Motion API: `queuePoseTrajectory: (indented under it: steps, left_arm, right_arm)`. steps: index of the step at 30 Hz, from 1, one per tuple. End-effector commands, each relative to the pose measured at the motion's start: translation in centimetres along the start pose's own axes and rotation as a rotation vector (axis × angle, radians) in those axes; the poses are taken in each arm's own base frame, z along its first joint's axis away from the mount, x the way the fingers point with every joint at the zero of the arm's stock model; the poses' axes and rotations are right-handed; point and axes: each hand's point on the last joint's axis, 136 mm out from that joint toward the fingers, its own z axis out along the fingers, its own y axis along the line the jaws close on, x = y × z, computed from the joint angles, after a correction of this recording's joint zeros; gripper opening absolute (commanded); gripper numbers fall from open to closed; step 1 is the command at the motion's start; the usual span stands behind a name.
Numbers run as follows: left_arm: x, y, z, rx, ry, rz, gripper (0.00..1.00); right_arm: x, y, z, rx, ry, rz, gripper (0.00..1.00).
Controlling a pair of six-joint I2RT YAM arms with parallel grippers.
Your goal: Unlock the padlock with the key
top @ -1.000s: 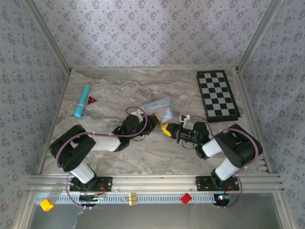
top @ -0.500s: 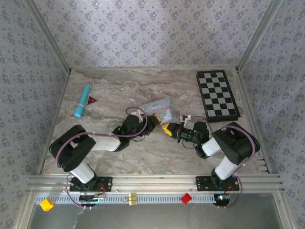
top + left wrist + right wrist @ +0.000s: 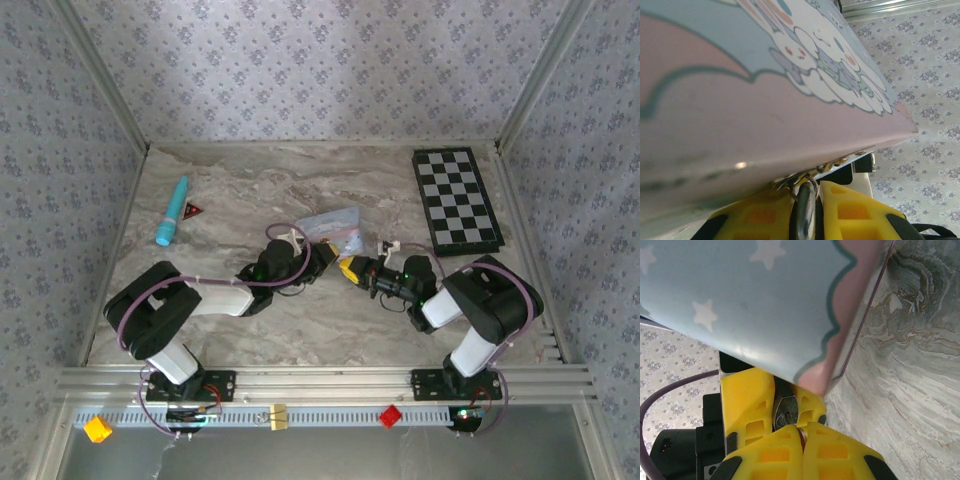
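The padlock (image 3: 786, 409) is a small dark block that hangs at the corner of the pale blue cartoon tin (image 3: 335, 224). My left gripper (image 3: 807, 196) is shut on it, and its metal shackle (image 3: 806, 212) runs up between the yellow fingers into the tin's wire loop. The lock's keyhole end faces my right gripper (image 3: 801, 429), which is shut on the key (image 3: 801, 436). The key's tip sits at the keyhole. From above, the left gripper (image 3: 328, 256) and the right gripper (image 3: 349, 268) meet nose to nose just in front of the tin.
A folded chessboard (image 3: 457, 199) lies at the back right. A turquoise tube (image 3: 172, 210) and a small red triangle (image 3: 190, 210) lie at the back left. The tin (image 3: 765, 85) is tilted up close over both grippers.
The right gripper has edged a little toward the left gripper. Nothing else has moved.
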Motion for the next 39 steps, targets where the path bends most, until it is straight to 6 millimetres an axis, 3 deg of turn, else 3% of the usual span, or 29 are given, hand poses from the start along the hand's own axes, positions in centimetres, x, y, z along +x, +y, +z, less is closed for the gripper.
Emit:
queuePoseTrajectory:
  steps: [1, 18, 23, 27, 32, 39]
  left_arm:
    - [5.8, -7.7, -0.6, 0.259, 0.245, 0.081, 0.0]
    - [7.2, -7.3, 0.1, 0.226, 0.311, 0.086, 0.0]
    - [6.0, -5.0, 0.0, 0.095, 0.258, 0.092, 0.0]
    - [3.9, -2.7, -0.5, 0.007, 0.179, 0.055, 0.0]
    - [2.9, -1.8, -0.5, -0.019, 0.158, 0.032, 0.0]
    - [2.0, 0.4, -0.9, -0.092, 0.139, 0.012, 0.0]
  right_arm:
    - [-1.7, 0.6, 1.2, -0.007, -0.083, -0.042, 0.0]
    - [-2.3, 2.8, 1.7, -0.06, -0.07, -0.102, 0.0]
    - [-1.9, 1.1, 1.1, -0.018, -0.053, -0.081, 0.3]
    - [-1.3, -1.0, 0.4, 0.034, -0.037, -0.079, 0.44]
    - [-0.2, -2.6, -0.5, 0.097, -0.019, -0.115, 0.5]
    - [0.9, -3.7, -1.8, 0.238, 0.002, -0.276, 0.5]
